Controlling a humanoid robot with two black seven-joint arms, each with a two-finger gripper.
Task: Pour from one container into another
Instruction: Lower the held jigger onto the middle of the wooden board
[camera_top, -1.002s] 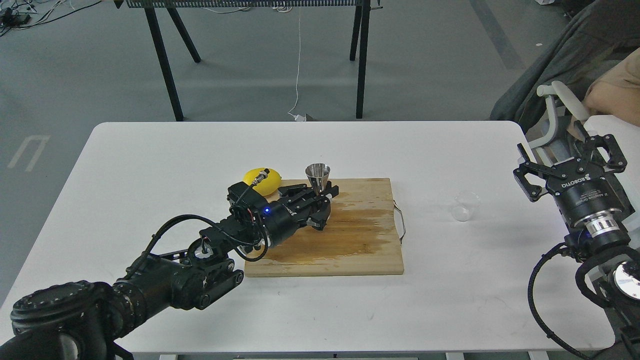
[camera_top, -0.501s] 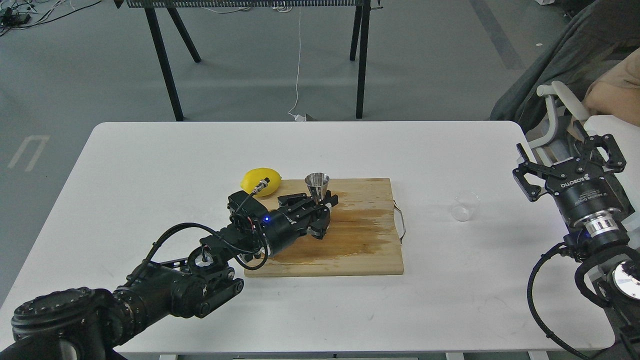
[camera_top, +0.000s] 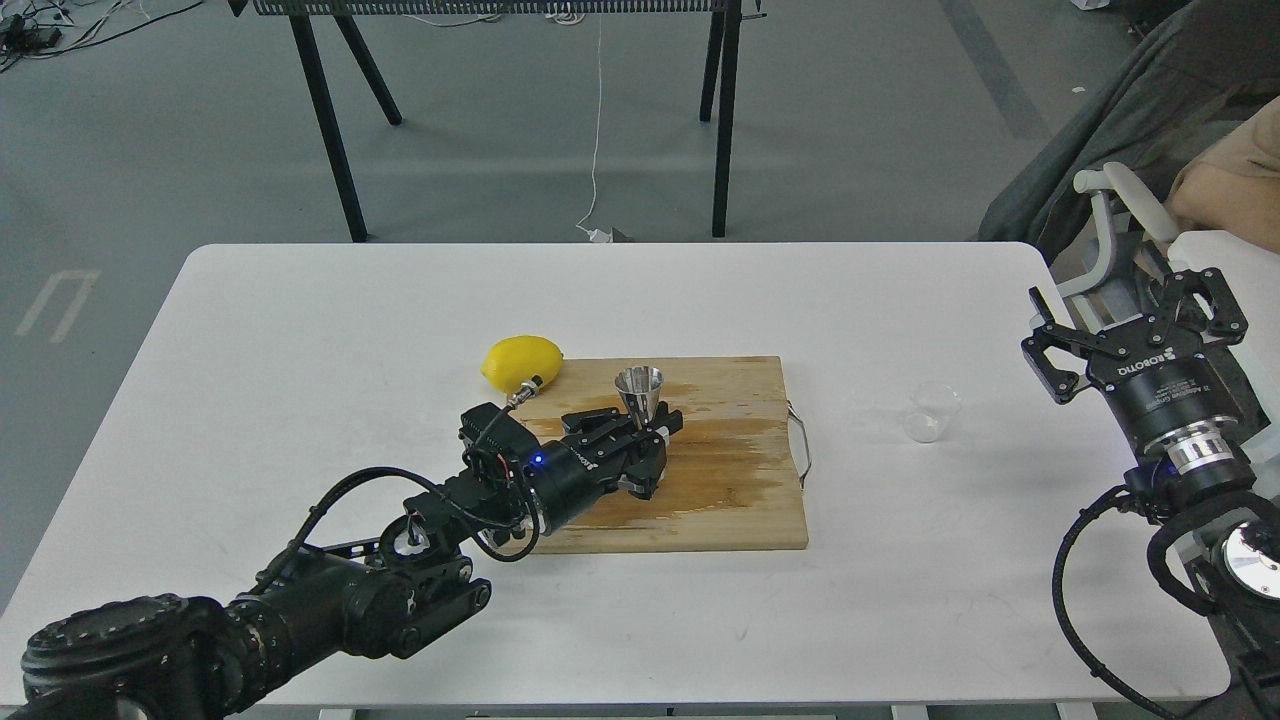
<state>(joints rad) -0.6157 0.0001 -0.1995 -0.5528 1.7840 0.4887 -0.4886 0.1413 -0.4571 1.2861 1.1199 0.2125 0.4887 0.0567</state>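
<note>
The steel jigger (camera_top: 638, 388) stands upright over the back part of the wooden cutting board (camera_top: 730, 500). My left gripper (camera_top: 655, 447) is shut on the jigger's lower cone, which its black fingers hide. The small clear plastic cup (camera_top: 930, 410) stands upright on the white table right of the board, and it looks empty. My right gripper (camera_top: 1132, 318) hangs open at the table's right edge, some way right of the cup and touching nothing.
A yellow lemon (camera_top: 522, 360) lies at the board's back left corner, close to my left wrist. The board has a wet patch (camera_top: 740, 470) and a metal handle (camera_top: 800, 445) on its right side. The white table (camera_top: 300, 330) ends near my right arm.
My left gripper has drawn back toward me with the jigger, which has shifted nearer on the board and away from the lemon. The right arm has barely moved.
</note>
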